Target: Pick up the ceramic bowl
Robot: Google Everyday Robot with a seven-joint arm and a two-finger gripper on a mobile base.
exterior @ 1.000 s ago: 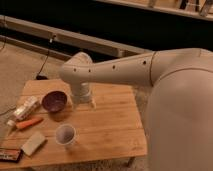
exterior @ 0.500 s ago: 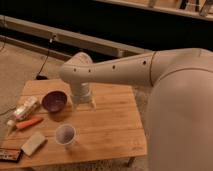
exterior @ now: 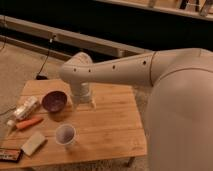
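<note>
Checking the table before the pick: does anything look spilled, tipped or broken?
Nothing stands out. The ceramic bowl and white cup both stand upright on the wooden table, with no spill visible. The gripper hangs open beside the bowl, holding nothing.

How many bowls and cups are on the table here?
2. The ceramic bowl sits on the table toward its left, just left of the open pincer hanging beside it; the white cup stands nearer the front edge. The arm may hide others.
</note>
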